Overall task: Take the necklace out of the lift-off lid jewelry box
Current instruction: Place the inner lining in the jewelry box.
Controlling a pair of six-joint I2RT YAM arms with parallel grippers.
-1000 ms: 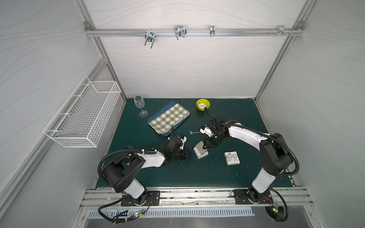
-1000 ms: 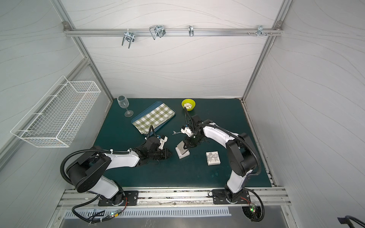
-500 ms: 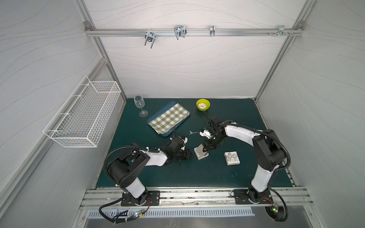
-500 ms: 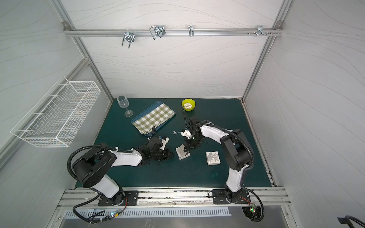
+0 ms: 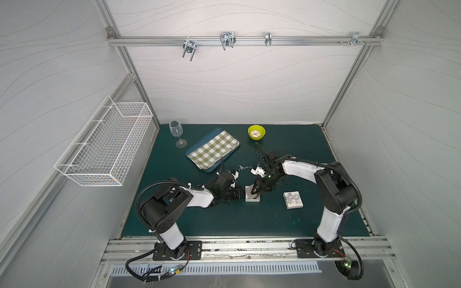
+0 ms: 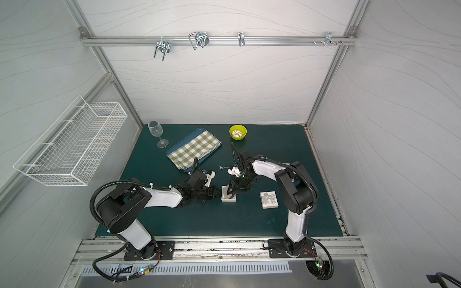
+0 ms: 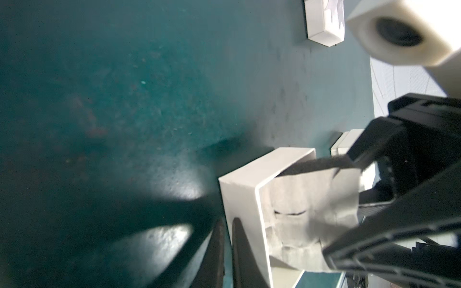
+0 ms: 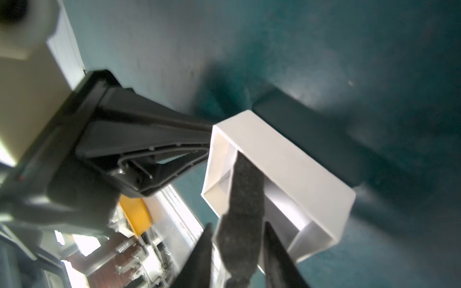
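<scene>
Black fuzzy strip (image 8: 240, 199) sticks from the box (image 8: 287, 159); lid (image 5: 293, 200) nearby.

White box base (image 5: 252, 198) open, upright on mat (image 5: 224, 219). Patterned lid (image 5: 293, 200) flat, apart beside it. Silver necklace (image 5: 243, 167) out on mat.

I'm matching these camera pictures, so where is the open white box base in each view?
A top view: box base, mid-mat, beside the patterned lid.
A top view: box base in the same spot.
Left wrist: box base close up, grey insert tilting out.
Right wrist: box base close up, insert standing inside.
Shared landmark: the green mat.
</scene>
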